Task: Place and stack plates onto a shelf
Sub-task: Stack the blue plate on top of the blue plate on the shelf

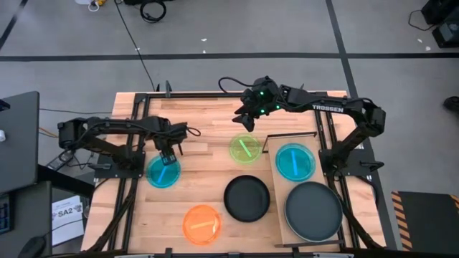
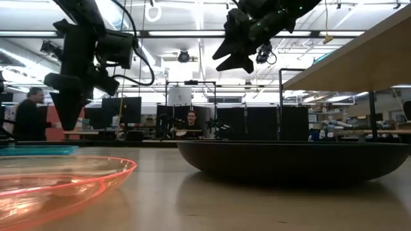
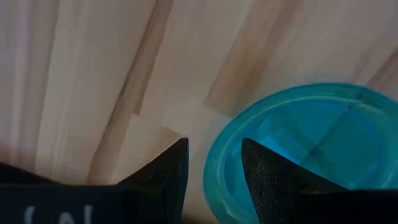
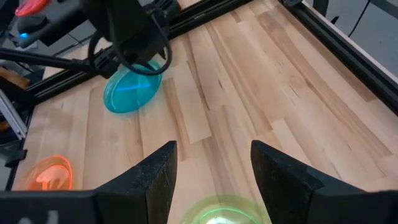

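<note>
A cyan plate (image 1: 163, 172) lies flat on the table's left part. My left gripper (image 1: 170, 150) hovers open over its far rim; in the left wrist view the rim (image 3: 214, 162) shows between the spread fingers (image 3: 214, 177). In the low view the gripper (image 2: 64, 115) hangs clear above that plate (image 2: 38, 151). My right gripper (image 1: 247, 123) is open and high over the lime green plate (image 1: 245, 149), whose edge shows below the fingers (image 4: 214, 180). The shelf (image 1: 281, 215) carries a second cyan plate (image 1: 295, 161) and a large black plate (image 1: 313, 211). No mint plate shows.
A smaller-looking black plate (image 1: 247, 198) and an orange plate (image 1: 201, 223) lie on the table near its front edge. The shelf board (image 2: 359, 58) stands raised on dark posts at the table's right. Bare wood lies between the two arms. People sit in the room behind.
</note>
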